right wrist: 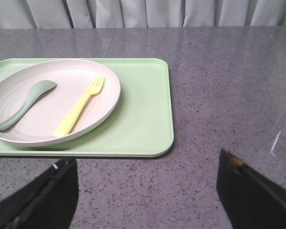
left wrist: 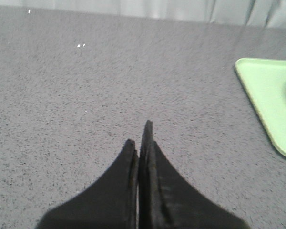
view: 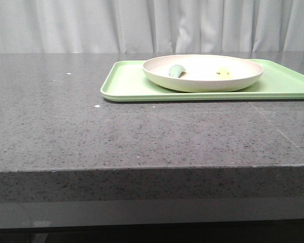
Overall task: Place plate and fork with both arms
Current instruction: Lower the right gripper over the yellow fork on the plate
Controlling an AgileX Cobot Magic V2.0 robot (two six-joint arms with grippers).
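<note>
The off-white plate [view: 202, 76] sits on a light green tray [view: 126, 86] at the back right of the table; it also shows in the right wrist view [right wrist: 62, 81]. The pale yellow fork [right wrist: 80, 106] lies in the plate, seen as a yellow spot in the front view [view: 223, 72]. My right gripper [right wrist: 148, 164] is open and empty over bare table in front of the tray. My left gripper [left wrist: 139, 133] is shut and empty over bare table left of the tray's corner [left wrist: 267, 90]. Neither gripper shows in the front view.
A grey-green rounded utensil [right wrist: 24, 104] lies in the plate beside the fork, also in the front view [view: 176, 71]. The speckled grey table [view: 91, 126] has its front edge near the camera. A pale curtain [view: 152, 25] hangs behind.
</note>
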